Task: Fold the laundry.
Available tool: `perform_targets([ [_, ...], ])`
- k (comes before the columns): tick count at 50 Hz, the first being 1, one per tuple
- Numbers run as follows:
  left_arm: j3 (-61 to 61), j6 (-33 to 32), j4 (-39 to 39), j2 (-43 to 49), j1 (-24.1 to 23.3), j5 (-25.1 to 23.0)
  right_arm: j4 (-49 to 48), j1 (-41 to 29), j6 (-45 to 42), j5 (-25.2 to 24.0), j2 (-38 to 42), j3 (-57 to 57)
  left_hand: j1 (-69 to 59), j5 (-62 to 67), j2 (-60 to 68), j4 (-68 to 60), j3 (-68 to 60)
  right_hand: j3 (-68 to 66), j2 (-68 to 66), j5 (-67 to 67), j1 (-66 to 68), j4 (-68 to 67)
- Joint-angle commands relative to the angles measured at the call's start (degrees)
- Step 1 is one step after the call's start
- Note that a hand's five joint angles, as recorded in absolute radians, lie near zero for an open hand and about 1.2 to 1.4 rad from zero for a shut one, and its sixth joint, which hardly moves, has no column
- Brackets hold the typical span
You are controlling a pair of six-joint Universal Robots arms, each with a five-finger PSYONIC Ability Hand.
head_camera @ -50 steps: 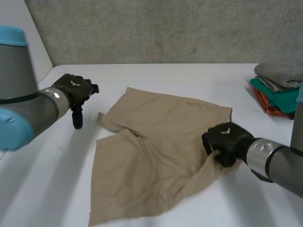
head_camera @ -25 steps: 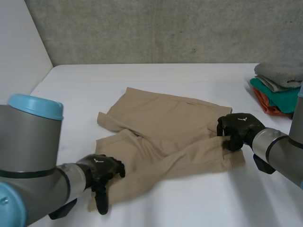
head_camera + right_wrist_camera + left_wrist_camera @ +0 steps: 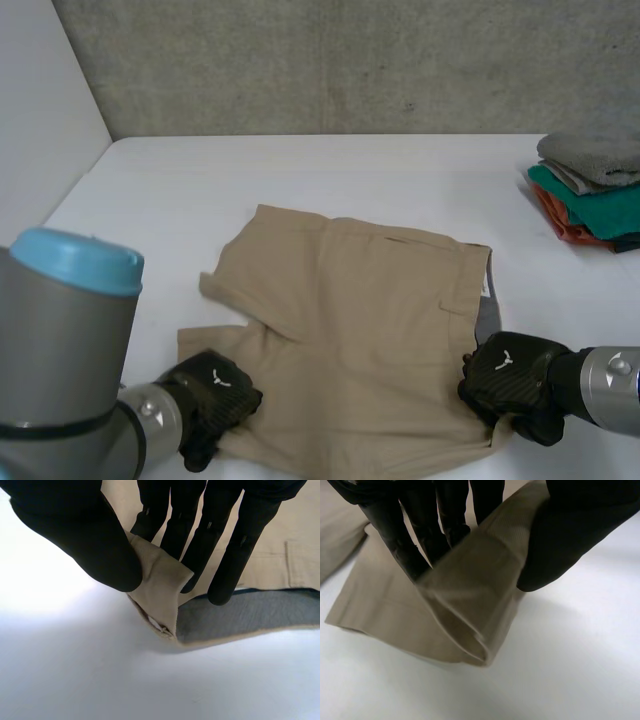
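White desk (image 3: 300,170) carries tan shorts (image 3: 370,300); left hand (image 3: 212,398) pinches a leg hem, right hand (image 3: 512,378) pinches the waistband corner, likely to spread them flat for folding.

Your left robot hand (image 3: 212,405) has come from off the cloth, by its far-left leg, to the near-left corner of the tan shorts (image 3: 360,330) and now pinches it. Your right robot hand (image 3: 510,378) went from the right edge to the near-right corner, still pinching. The tan shorts went from bunched to spread flat, drawn nearer on the desk (image 3: 300,170).
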State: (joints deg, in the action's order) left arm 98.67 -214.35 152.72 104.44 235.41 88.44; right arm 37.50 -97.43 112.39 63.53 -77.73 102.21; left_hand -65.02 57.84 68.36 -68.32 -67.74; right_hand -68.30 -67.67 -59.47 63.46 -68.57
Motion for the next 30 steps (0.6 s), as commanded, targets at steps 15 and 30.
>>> perform_targets([
  [15, -64.0, -4.1, 15.7, 37.6, 7.2, 0.0, -36.6, -6.5, 37.1, 17.8, 20.5, -28.1, -15.0, 12.2, 11.6, -11.7, -12.3, -11.7, -12.3, -10.5, 16.5, -11.4],
  [30, -73.0, -2.7, 16.3, 45.8, 4.9, 0.8, -38.4, -9.4, 38.1, 26.1, 29.4, -36.8, 55.0, -57.8, -58.4, 58.3, 57.7, 58.3, 57.7, 59.5, -53.5, 58.6],
])
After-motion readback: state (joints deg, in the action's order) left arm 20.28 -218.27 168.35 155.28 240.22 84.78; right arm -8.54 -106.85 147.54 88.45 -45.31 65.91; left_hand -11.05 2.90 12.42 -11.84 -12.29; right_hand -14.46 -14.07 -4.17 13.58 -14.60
